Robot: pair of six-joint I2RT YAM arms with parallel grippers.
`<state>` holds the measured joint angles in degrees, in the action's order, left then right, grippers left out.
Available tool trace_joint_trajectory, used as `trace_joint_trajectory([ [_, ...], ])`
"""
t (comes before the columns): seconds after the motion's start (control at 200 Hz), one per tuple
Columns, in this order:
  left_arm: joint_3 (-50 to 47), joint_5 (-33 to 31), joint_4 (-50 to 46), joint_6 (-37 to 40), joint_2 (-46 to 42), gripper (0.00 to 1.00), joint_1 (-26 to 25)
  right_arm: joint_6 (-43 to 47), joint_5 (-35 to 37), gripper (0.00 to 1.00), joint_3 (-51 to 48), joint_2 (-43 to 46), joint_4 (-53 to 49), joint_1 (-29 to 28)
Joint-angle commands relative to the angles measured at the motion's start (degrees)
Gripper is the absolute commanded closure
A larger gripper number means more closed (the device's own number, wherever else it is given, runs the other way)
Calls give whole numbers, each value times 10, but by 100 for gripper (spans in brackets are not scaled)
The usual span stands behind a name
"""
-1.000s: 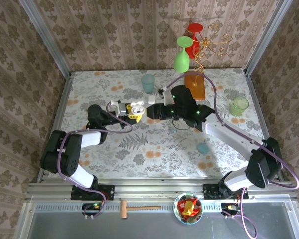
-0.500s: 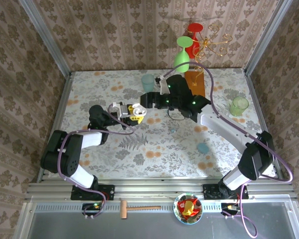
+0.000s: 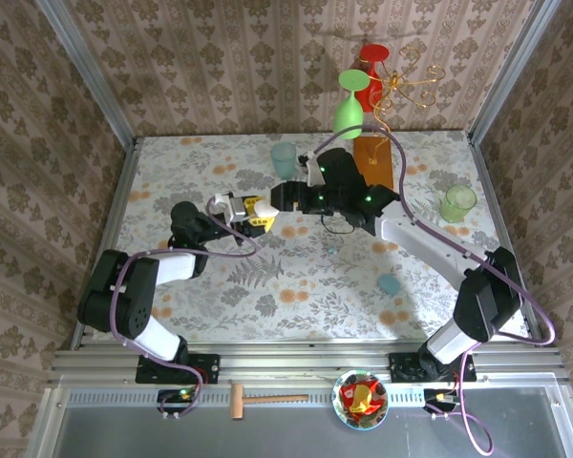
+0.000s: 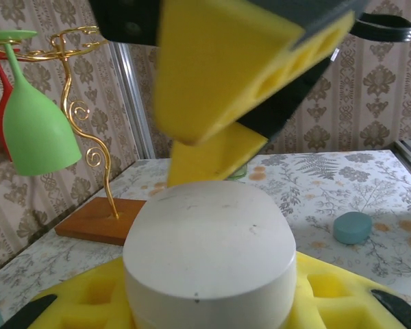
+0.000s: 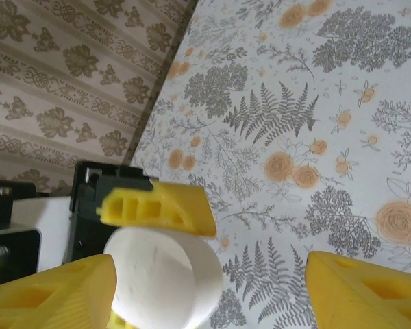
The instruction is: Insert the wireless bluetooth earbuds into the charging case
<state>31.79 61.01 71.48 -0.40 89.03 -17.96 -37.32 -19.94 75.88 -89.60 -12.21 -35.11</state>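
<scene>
Left of centre over the counter (image 3: pixel 296 286), the left gripper (image 3: pixel 256 212) has its jaws clamped on the white charging case (image 4: pixel 209 247), with a yellow pad on each flank and the case held up off the surface. The right gripper (image 5: pixel 211 264) sits just to the case's right, jaws spread wide. The case lies close to one finger; contact cannot be told.

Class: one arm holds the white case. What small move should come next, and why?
Probably lower the right end effector so its open fingers straddle the charging case, then pinch its lid: the left end effector clamps the case, which looks shut, and the right fingers sit just above.
</scene>
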Motion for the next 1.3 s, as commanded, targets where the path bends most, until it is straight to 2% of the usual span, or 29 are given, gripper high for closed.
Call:
trace_joint_trajectory([
  [0.0, 5, -27, 23, -10, -20, 74, -4, -72, -46, 27, -41, 38, 99, 19],
  [0.19, 19, -75, 24, -54, -29, 75, -12, -281, -167, 27, -132, 19, 348, 40],
  [0.375, 27, -97, 23, -54, -31, 75, -28, -400, -204, 30, -172, -23, 498, 39],
  [0.515, 28, -97, 23, -52, -25, 75, -33, -475, -220, 37, -194, -59, 602, 34],
  [0.595, 28, -93, 23, -49, -24, 75, -36, -495, -220, 51, -204, -71, 635, 33],
  [0.68, 27, -88, 23, -46, -24, 75, -36, -490, -212, 64, -211, -71, 632, 34],
  [0.78, 26, -86, 24, -43, -25, 72, -36, -472, -207, 73, -211, -65, 607, 35],
  [0.825, 24, -85, 23, -39, -24, 67, -36, -465, -205, 74, -213, -61, 599, 36],
  [0.94, 13, -93, 22, -17, -25, 36, -32, -431, -184, 74, -221, -40, 557, 48],
  [1.015, 4, -101, 17, -2, -28, 22, -29, -377, -155, 74, -228, -13, 483, 60],
  [1.165, -6, -110, -43, 39, -36, 13, -22, -254, -51, 74, -235, 39, 307, 91],
  [1.295, -7, -124, -133, 87, -53, 7, -25, -202, 37, 73, -258, 59, 228, 129],
])
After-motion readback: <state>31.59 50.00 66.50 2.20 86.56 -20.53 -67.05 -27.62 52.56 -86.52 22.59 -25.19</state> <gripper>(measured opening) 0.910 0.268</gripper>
